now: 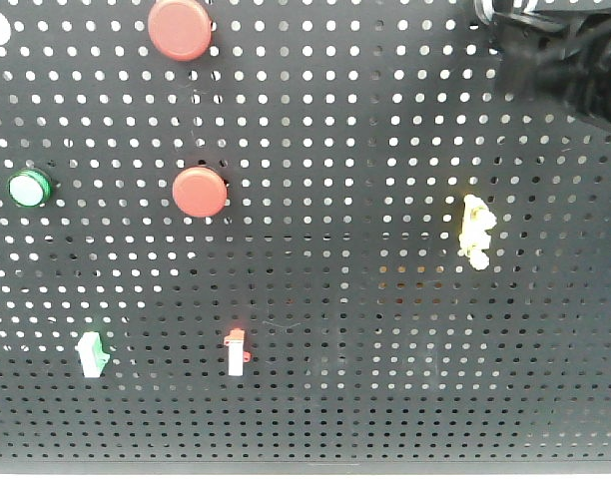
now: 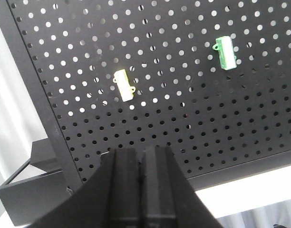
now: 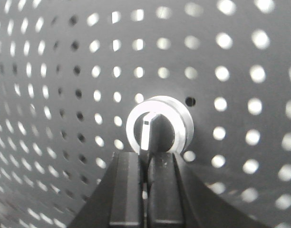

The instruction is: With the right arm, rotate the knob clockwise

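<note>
Closest to your right wrist camera are the right gripper's (image 3: 146, 159) two black fingers (image 3: 129, 187). They are drawn almost together, with only a thin slit between them. The slit lines up with the lower end of the pointer bar (image 3: 146, 135) on the knob (image 3: 160, 137). From this view you cannot tell whether the tips pinch the bar or just sit in front of it.

That is the main risk. If the hold is only on the bar's end, a clockwise twist could make the tips ride off it, and the knob would stay where it is. The bar also leans a little off the slit, so the tips may bear on one edge only.

The knob sits low in its silver collar (image 3: 181, 128), and the fingertips are just beside the collar's bottom rim. If your wrist axis is off the knob's centre, the rotation could sweep the fingers onto the collar or press them into the pegboard (image 3: 238, 88).

In the front view the right arm (image 1: 560, 55) is a dark shape at the panel's top right, and it hides part of the knob. You would have to judge the turn from the wrist view alone.

The two red buttons (image 1: 199, 192) and the green-rimmed button (image 1: 29, 188) are well apart from the knob. The left gripper (image 2: 141, 156) is closed near the board's lower edge and is unlikely to interfere.
</note>
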Controlling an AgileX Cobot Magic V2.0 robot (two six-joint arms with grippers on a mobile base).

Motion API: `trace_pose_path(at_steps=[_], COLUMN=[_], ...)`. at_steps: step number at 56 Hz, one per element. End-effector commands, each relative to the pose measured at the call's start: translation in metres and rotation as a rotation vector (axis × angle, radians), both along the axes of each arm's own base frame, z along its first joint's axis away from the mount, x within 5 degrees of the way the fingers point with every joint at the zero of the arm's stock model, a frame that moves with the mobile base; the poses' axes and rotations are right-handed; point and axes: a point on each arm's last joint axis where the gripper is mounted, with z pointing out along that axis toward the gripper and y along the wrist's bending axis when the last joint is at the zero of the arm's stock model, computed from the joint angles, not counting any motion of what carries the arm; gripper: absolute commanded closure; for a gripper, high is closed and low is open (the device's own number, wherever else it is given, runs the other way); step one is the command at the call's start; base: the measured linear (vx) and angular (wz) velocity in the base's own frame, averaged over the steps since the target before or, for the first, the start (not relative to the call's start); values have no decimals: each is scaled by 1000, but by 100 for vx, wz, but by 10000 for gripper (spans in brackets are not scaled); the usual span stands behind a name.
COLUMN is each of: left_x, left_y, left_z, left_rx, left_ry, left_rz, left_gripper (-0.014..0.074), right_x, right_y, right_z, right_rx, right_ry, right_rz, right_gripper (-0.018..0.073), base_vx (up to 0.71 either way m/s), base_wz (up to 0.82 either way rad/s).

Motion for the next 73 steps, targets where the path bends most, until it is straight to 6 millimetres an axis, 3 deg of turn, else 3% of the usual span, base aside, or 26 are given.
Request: trace_pose_path(at_steps=[1, 19, 33, 41, 51, 73], left_x=[2, 2, 2, 2, 2, 2], left_y=[-1, -1, -1, -1, -1, -1], left_z=[-5, -5, -5, -5, -5, -5], left_rx=[-9, -9, -9, -9, -9, -9], left_ry=[-27, -27, -27, -27, -27, -27], left_rz=[-13, -13, -13, -13, -13, -13], left_gripper=[603, 603, 603, 603, 603, 603], right_x=[-7, -5, -5, -8, -27, -97], right_y=[-10, -9, -9, -7, -8, -31], right_z=[24, 24, 24, 24, 32, 59], right_rx=[201, 466, 488, 415, 208, -210], right_ry=[-75, 37, 45, 30, -85, -435], right_rz=[-42, 31, 37, 57, 60, -77], right_gripper=[567, 567, 567, 565, 565, 565], base_vx=[0, 0, 0, 0, 0, 0], base_wz=[0, 0, 0, 0, 0, 0])
